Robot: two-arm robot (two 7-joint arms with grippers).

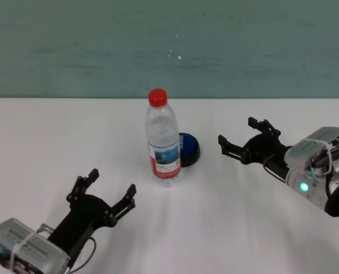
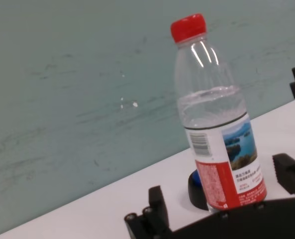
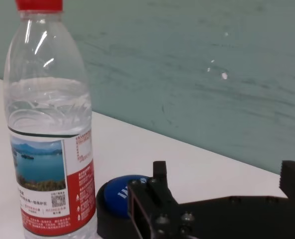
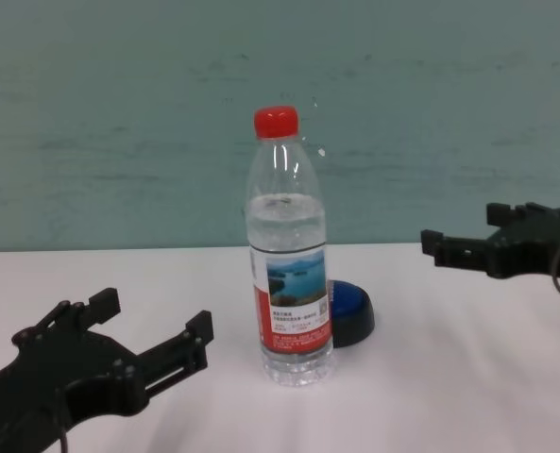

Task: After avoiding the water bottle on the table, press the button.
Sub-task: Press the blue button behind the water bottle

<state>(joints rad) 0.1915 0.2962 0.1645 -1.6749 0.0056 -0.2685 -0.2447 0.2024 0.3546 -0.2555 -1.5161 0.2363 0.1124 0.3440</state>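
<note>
Nothing legible is showing anywhere. The water bottle (image 3: 48,124) is carrying a red-and-white label with a lake picture; blocks of small print are running down its red part, too fine to read. A barcode is sitting on the label's upper white band in the left wrist view, and a square code is sitting under the lake picture in the right wrist view, neither with readable digits. The button (image 3: 118,196) is bearing white marks on its blue dome, half hidden behind the right gripper's fingers (image 3: 159,172) and not decipherable.
</note>
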